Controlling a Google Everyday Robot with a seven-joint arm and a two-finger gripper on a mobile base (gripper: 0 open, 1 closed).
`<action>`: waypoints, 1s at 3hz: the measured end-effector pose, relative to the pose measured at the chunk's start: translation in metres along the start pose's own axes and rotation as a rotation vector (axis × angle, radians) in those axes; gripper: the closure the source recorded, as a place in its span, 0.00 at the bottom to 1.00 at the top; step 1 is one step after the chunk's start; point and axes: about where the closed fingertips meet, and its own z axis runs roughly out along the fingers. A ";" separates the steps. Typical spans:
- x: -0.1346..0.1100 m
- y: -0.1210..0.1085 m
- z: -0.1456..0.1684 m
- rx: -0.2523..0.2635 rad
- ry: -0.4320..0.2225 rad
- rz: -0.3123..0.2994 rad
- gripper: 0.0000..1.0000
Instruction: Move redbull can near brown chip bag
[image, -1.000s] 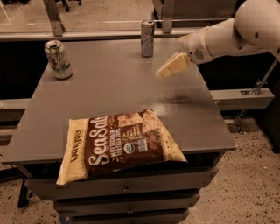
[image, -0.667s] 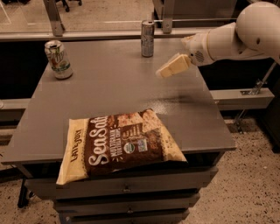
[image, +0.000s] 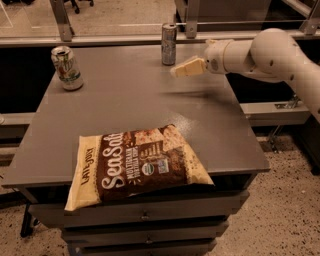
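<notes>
The redbull can, slim and silver-grey, stands upright near the back edge of the grey table. The brown chip bag lies flat at the table's front edge, its dark centre reading "Sea Salt" and its ends pale yellow. My gripper hovers above the table just right of the can and a little in front of it, pointing left toward it and holding nothing. The white arm reaches in from the right.
A wider white-and-green can stands upright at the table's back left. Drawers sit under the tabletop. A metal rail and posts run behind the table. A lower shelf lies to the right.
My gripper has moved left and toward the back of the table, closer to the redbull can. The cans and the bag have not moved.
</notes>
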 end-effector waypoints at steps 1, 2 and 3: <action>-0.004 -0.031 0.039 0.015 -0.074 0.034 0.00; -0.018 -0.049 0.075 -0.012 -0.129 0.059 0.00; -0.036 -0.052 0.098 -0.053 -0.170 0.069 0.00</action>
